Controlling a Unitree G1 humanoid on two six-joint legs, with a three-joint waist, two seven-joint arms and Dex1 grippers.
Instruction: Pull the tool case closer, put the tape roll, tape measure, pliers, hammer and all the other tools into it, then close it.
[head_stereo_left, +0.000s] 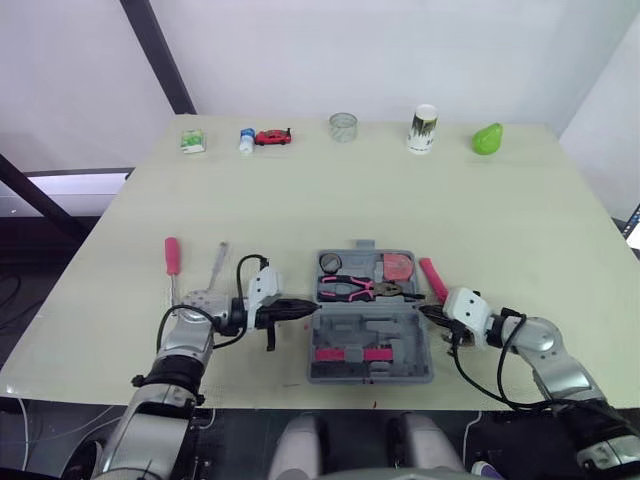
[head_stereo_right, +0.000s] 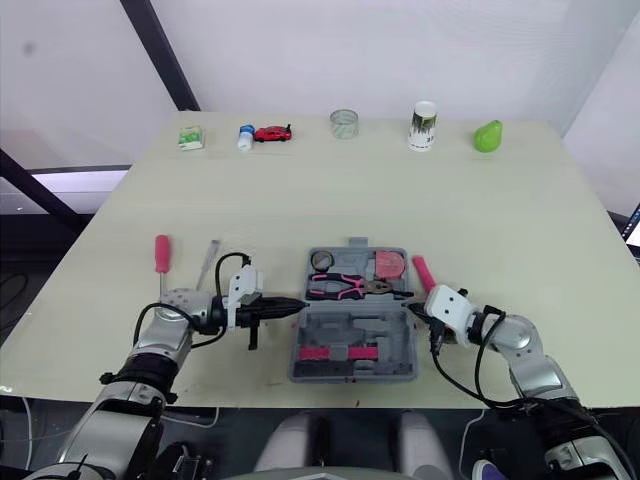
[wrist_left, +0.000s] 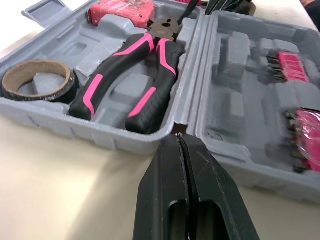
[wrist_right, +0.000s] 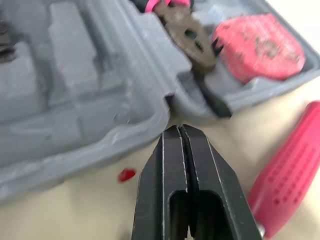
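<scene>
Tool case (head_stereo_left: 395, 330) lies open at the near edge of the table (head_stereo_left: 300, 200), btwn both grippers. L gripper (head_stereo_left: 308, 309) is pinched together, empty, tips at the case's left wall by the hinge line. R gripper (head_stereo_left: 427, 312) is also closed on nothing, at the right wall. Pliers (head_stereo_left: 352, 289) sit in the far half. Your likely next pick is the pink-handled tool (head_stereo_left: 432, 278). It's just beside the case's right wall, just beyond R gripper, long axis running away from you, so R arm's nearer. Red screwdriver (head_stereo_left: 172, 255) & thin grey screwdriver (head_stereo_left: 217, 262) lie left, past L gripper, also pointing away. Tape measure (head_stereo_left: 398, 266) & tape roll (head_stereo_left: 330, 263) are packed in the far half.
</scene>
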